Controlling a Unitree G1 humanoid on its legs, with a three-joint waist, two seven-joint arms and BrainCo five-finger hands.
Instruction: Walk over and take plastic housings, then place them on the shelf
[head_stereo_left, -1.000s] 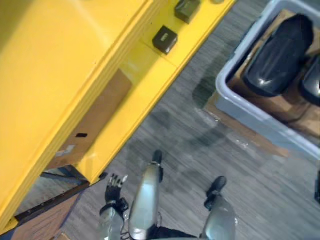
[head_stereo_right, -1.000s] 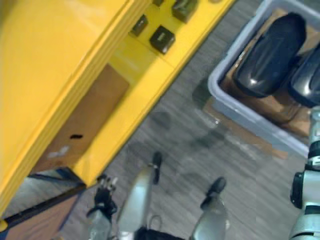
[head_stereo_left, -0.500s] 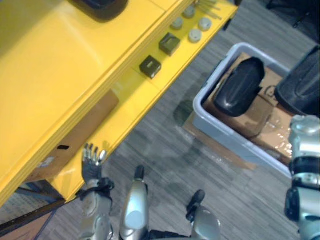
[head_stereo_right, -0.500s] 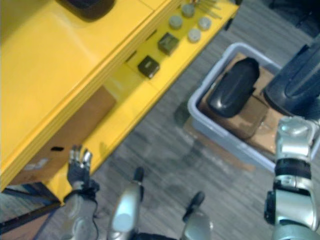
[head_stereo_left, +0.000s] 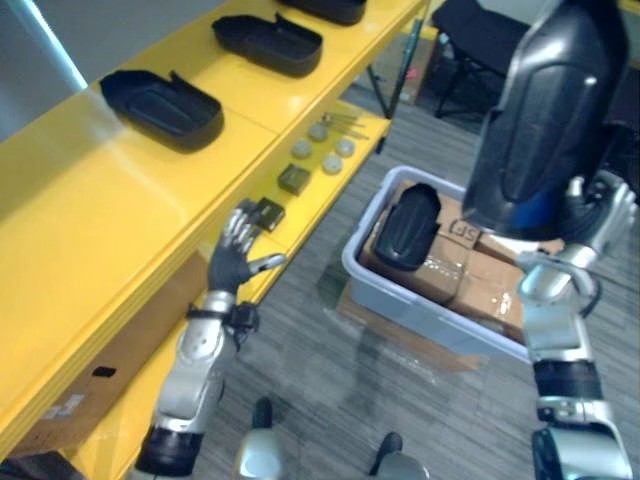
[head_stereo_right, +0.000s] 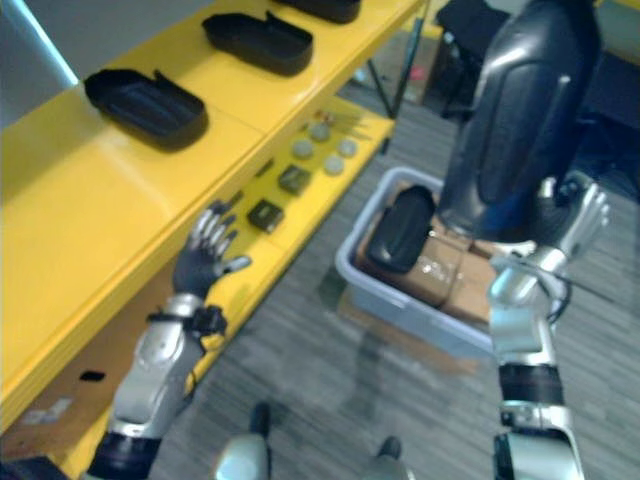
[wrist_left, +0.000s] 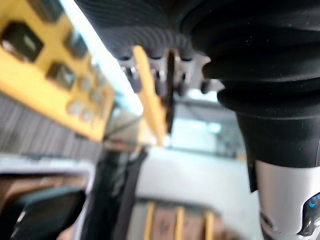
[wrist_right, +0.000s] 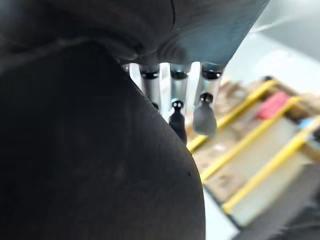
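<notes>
Your right hand (head_stereo_left: 592, 212) has a housing (head_stereo_left: 545, 110) lifted high on your right, its long black shell standing nearly upright and above the bin (head_stereo_left: 420, 310). The fingers (head_stereo_left: 612, 198) curl round its lower end; the thumb is in view on the near side of the shell, so judge the grip as a pinch on the rim, not a full wrap. Held that high, the shell clears the bin wall and is likely at a height for the top of the shelf (head_stereo_left: 120, 200).

Your left hand (head_stereo_left: 238, 255) is empty, fingers spread and relaxed, raised just in front of the lower shelf edge, well apart from the shell. It looks free to steady the shell.

A spare housing (head_stereo_left: 405, 225) lies on the boxes (head_stereo_left: 480, 275) in the bin, below and to the left of the right hand. Placed housings (head_stereo_left: 160, 105) sit in a row on the shelf top, with bare yellow surface nearer you, a likely spot for this one.
</notes>
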